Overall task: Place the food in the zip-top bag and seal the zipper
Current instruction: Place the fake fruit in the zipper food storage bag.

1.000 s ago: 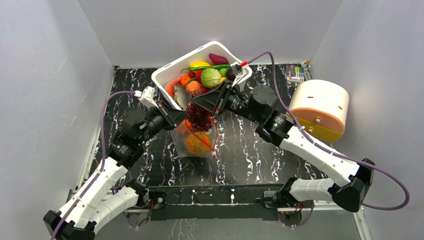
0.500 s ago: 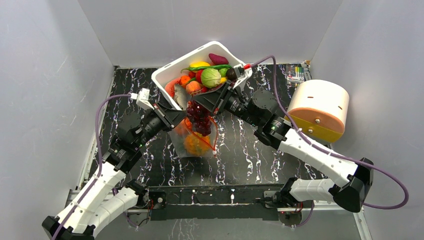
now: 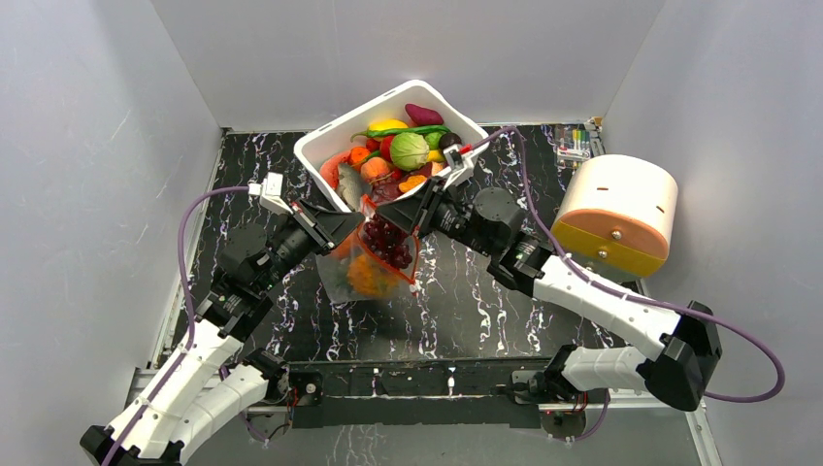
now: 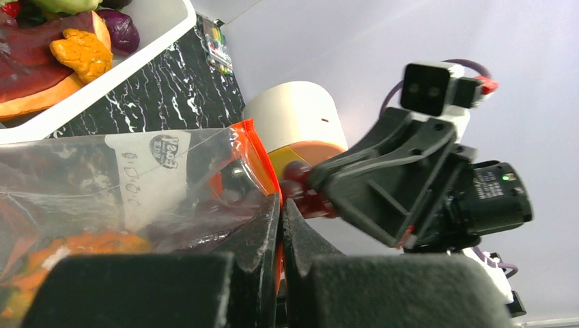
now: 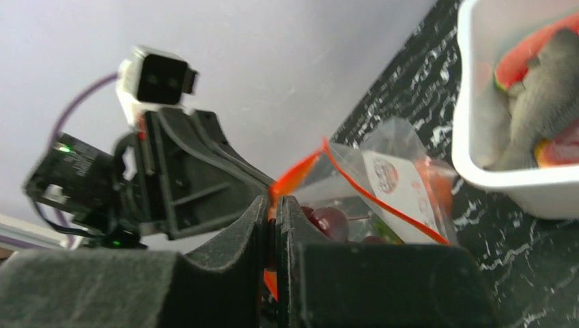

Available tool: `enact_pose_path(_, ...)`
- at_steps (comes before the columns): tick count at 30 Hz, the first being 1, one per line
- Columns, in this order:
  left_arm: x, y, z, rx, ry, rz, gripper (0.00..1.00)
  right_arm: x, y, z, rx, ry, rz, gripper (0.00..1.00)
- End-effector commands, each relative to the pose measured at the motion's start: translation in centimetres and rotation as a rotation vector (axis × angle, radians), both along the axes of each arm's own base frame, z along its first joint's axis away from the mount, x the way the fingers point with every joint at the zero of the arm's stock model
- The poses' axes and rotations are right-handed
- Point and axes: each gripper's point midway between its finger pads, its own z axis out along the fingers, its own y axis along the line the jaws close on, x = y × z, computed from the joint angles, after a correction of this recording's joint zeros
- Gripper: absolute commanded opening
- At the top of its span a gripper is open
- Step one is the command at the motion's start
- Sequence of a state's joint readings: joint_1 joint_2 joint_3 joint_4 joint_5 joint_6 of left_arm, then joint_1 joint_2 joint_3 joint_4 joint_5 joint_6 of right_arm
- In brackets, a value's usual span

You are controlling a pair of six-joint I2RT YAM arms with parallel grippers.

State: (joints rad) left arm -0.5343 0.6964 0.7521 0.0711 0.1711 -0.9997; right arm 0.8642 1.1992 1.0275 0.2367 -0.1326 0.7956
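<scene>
The zip-top bag (image 3: 374,264) hangs between my two grippers just in front of the tub. It holds purple grapes (image 3: 388,239) and an orange round fruit (image 3: 361,278). My left gripper (image 3: 349,223) is shut on the left end of the red-orange zipper (image 4: 258,156), its fingertips (image 4: 272,215) pressed flat on the strip. My right gripper (image 3: 415,210) is shut on the top of the grape bunch, and grapes (image 5: 332,220) show just behind its tips. The bag's whitish patch (image 4: 153,171) faces the left wrist camera. The mouth between the grippers looks partly gaping.
The white tub (image 3: 320,148) behind the bag holds several more toy foods, among them a green cabbage (image 3: 409,150). A cream and yellow cylinder (image 3: 621,209) lies at the right. A small box of coloured items (image 3: 575,144) sits at the back right. Grey walls close in on three sides.
The left gripper stays shut on the bag's mouth and the right one on the grapes, and the bag has stayed about where it was. The right arm has moved down. The grapes sit lower in the bag.
</scene>
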Motion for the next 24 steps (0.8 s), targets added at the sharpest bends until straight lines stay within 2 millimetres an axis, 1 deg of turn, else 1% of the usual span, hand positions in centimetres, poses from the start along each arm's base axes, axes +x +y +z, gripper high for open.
enact_pose_path(1, -0.6, -0.1, 2.0, -0.051, -0.062, -0.018, 0.00, -0.4, 0.8, -1.3, 0.005, 0.009, 0.032, 0.00)
enact_pose_path(6, -0.5, -0.3, 2.1, -0.056, -0.060, -0.025, 0.00, -0.2, 1.8, -2.6, -0.016, 0.036, 0.041, 0.01)
enact_pose_path(10, -0.5, -0.4, 2.1, -0.056, -0.061, -0.030, 0.00, 0.0, 2.9, -3.5, -0.041, 0.056, 0.045, 0.03)
enact_pose_path(12, -0.5, -0.4, 2.0, -0.057, -0.058, -0.030, 0.00, 0.1, 3.4, -3.5, -0.049, 0.057, 0.049, 0.06)
enact_pose_path(13, -0.5, -0.4, 2.0, -0.057, -0.057, -0.031, 0.00, 0.2, 3.6, -3.5, -0.057, 0.056, 0.050, 0.09)
enact_pose_path(15, -0.5, -0.4, 1.8, -0.054, -0.053, -0.031, 0.00, 0.5, 3.9, -3.3, -0.081, 0.048, 0.047, 0.19)
enact_pose_path(17, -0.5, -0.3, 1.8, -0.052, -0.054, -0.028, 0.00, 1.0, 3.7, -3.0, -0.127, 0.038, 0.021, 0.28)
enact_pose_path(20, -0.5, -0.2, 1.7, -0.049, -0.056, -0.019, 0.00, 1.5, 2.7, -2.4, -0.194, 0.012, -0.024, 0.43)
enact_pose_path(22, -0.5, -0.2, 1.8, -0.048, -0.057, -0.019, 0.00, 1.4, 1.8, -1.7, -0.219, -0.011, -0.048, 0.50)
enact_pose_path(24, -0.5, -0.2, 1.8, -0.049, -0.058, -0.017, 0.00, 1.3, 0.9, -1.1, -0.241, -0.029, -0.072, 0.54)
